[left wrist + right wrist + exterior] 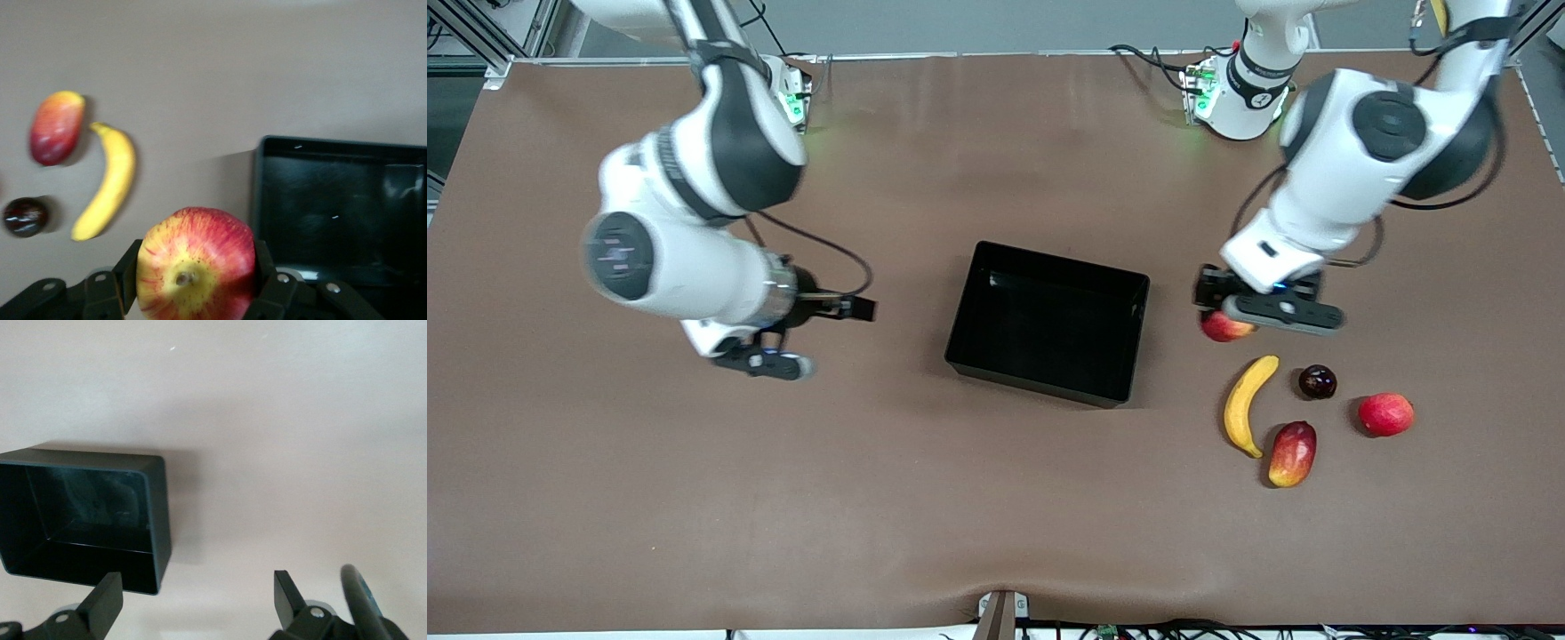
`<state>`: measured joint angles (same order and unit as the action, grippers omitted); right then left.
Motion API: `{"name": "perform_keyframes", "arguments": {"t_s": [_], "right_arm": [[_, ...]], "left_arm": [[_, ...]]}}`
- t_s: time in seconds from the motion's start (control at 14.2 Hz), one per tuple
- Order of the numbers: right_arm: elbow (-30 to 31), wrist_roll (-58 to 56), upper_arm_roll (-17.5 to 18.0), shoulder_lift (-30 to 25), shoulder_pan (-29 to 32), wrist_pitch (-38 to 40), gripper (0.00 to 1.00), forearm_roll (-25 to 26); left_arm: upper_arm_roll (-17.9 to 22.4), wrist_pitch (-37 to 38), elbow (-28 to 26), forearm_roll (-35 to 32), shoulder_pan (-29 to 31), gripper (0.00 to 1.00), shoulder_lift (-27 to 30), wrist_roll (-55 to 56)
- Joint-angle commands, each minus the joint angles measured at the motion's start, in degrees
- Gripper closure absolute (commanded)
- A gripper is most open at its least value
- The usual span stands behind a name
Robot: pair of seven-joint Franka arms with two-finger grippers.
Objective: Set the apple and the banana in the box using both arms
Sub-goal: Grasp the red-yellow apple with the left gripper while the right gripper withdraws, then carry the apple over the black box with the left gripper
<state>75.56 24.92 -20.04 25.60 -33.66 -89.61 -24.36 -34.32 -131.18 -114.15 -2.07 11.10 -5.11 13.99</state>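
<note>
Front view: box [1049, 322] sits mid-table, with nothing in it. Left gripper [1225, 322] pinches the apple [1224, 328] over the table, between the box and the left arm's end. Banana [1247, 405] lies on the table nearer the camera, beside a mango-like fruit [1292, 453]. Right gripper [778, 351] hangs over the table toward the right arm's end.

Left wrist view: fingers [126, 273] press both sides of the apple [196, 264]; the banana [107, 182] lies near the box [340, 207].

Right wrist view: fingers [107, 599] stand spread wide and hold nothing, close to the box [160, 513].
</note>
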Motion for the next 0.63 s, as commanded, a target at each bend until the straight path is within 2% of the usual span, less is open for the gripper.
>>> {"name": "perform_keyframes", "arguments": {"t_s": [0.0,0.21,0.42,0.56], "right_arm": [[-5.32,-1.37,0.44,1.03,5.42,5.66,0.0,3.34],[-6.48,-3.55,0.27,-1.41,10.53,8.84,0.0,4.23],[-6.39,-16.8,0.36,-4.67,11.6,8.05,0.0,15.71],[-6.3,-21.83,0.18,-5.99,14.47,8.66,0.0,15.84]], "left_arm": [[-3.38,-6.44,-3.18,0.4,0.41,1.0,-0.6,3.32],[-4.27,-8.9,-4.68,-2.31,-2.48,1.0,-2.96,3.41],[-4.27,-13.12,-5.29,-4.51,-4.41,1.0,-6.74,3.76],[-4.18,-16.63,-6.78,-5.74,-5.74,1.0,-8.59,6.21]]}}
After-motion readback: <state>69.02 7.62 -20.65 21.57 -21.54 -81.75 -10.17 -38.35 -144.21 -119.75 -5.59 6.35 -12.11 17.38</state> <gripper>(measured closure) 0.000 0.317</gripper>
